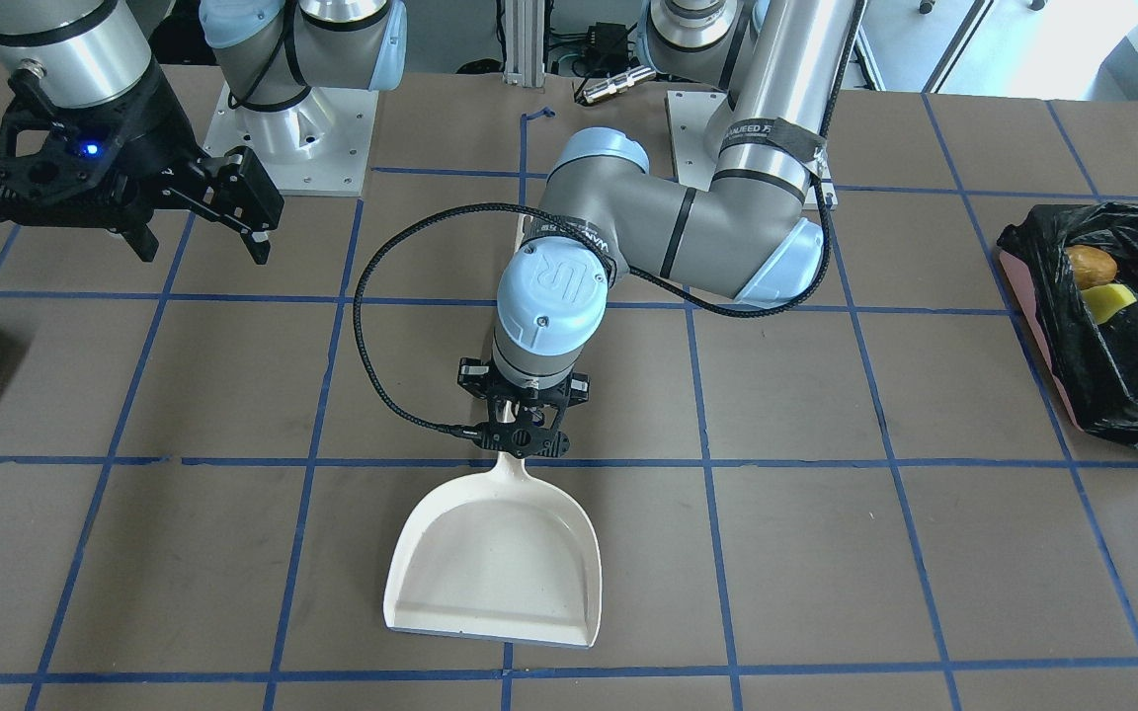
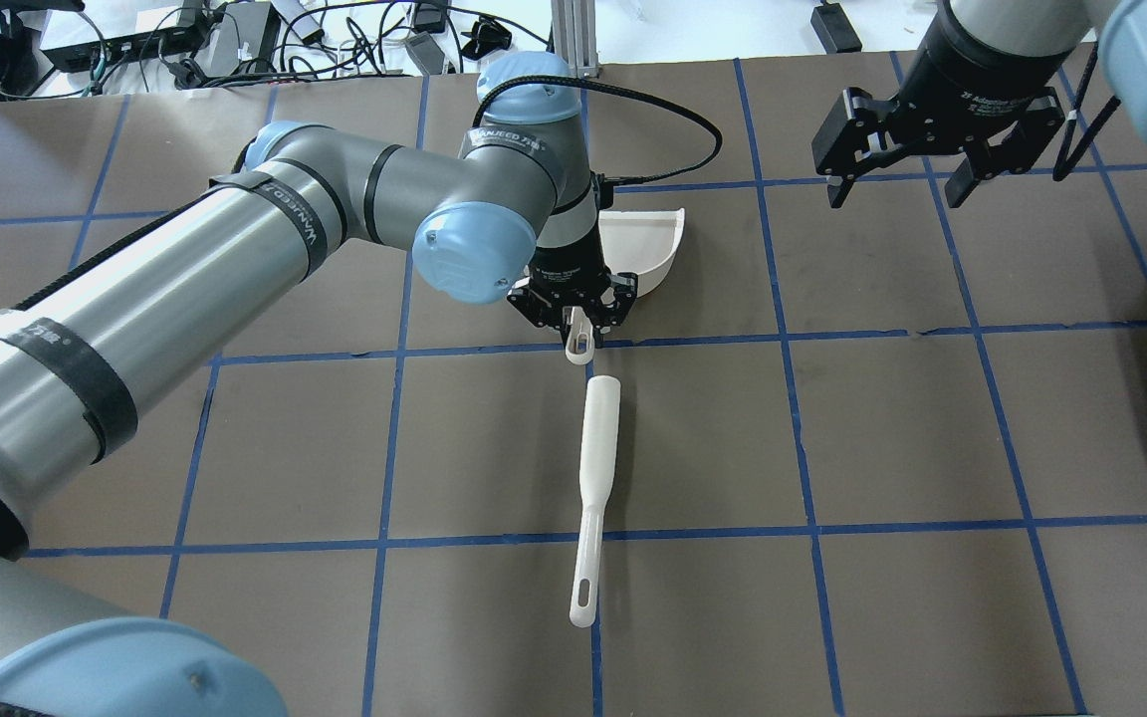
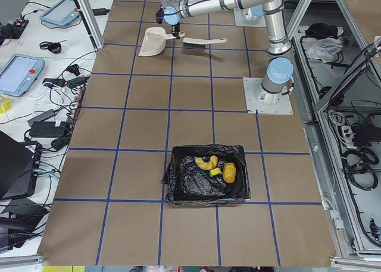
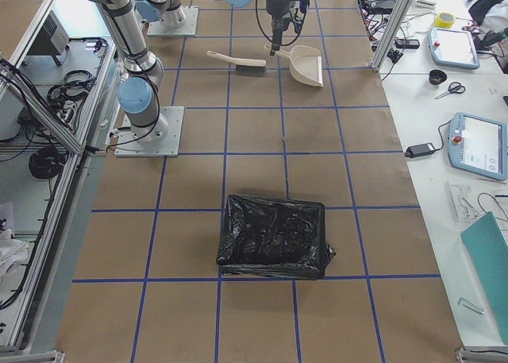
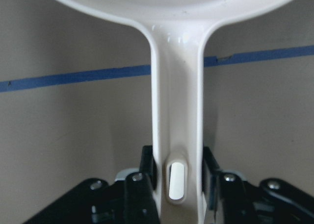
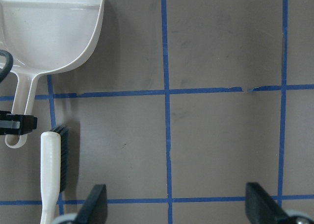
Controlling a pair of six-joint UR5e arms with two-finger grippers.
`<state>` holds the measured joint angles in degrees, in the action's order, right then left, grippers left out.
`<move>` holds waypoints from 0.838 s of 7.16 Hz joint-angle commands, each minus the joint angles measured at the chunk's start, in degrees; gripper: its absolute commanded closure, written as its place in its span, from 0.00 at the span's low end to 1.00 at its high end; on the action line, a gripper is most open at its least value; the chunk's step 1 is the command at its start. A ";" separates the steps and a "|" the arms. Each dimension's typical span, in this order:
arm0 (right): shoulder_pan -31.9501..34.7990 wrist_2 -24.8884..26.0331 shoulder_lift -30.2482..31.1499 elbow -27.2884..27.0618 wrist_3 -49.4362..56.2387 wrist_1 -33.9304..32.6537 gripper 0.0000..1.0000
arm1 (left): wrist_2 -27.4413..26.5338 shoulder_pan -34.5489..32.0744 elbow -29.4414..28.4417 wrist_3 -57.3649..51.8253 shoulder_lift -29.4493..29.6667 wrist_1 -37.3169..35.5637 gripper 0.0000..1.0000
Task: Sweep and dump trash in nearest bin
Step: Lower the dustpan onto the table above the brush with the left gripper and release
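The trash lies inside the bin [image 1: 1021, 296], which is pink with a black bag: a brown bread lump [image 1: 1091, 265] and a yellow sponge block [image 1: 1109, 301] show here. In the exterior left view the pale crescent [image 3: 206, 162] lies beside them in the bin [image 3: 178, 183]. My left gripper [image 1: 522, 439] is shut on the handle of the white dustpan [image 1: 500, 563], holding it up off the table. The wrist view shows both fingers against the dustpan handle [image 5: 176, 87]. My right gripper [image 2: 897, 184] hangs open and empty above the table.
A white brush [image 2: 598, 438] lies on the table just behind the dustpan handle, its bristles [image 6: 64, 155] facing down. A second black-bagged bin [image 4: 274, 240] stands at the table's right end. Blue tape lines grid the brown table.
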<state>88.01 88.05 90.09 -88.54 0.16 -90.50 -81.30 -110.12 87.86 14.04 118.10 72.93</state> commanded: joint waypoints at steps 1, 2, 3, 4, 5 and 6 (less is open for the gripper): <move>0.14 0.02 -0.18 0.04 -0.07 0.06 0.00 | 0.00 -0.18 0.38 0.72 0.02 -0.07 0.19; 0.14 -0.07 -0.01 -0.05 -0.07 0.15 0.00 | 0.09 -0.18 0.29 0.90 -0.50 0.11 0.00; 0.14 -0.07 -0.09 -0.05 -0.07 0.15 0.00 | -0.35 -0.18 -0.06 0.64 -1.29 0.98 0.00; 0.23 -0.07 -0.09 -0.05 -0.07 0.15 0.00 | -0.53 0.25 -0.58 0.64 -2.43 1.77 0.00; 0.49 -0.07 -0.01 0.04 -0.16 0.07 0.00 | -0.96 1.73 -1.29 0.55 -4.01 1.87 0.00; 1.80 -0.07 -0.09 0.12 -0.24 -0.37 0.00 | -1.23 5.14 -2.42 -0.14 -6.11 2.21 0.00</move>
<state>88.74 87.98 90.04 -88.51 0.01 -90.52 -82.16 -108.05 86.59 14.45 114.23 74.73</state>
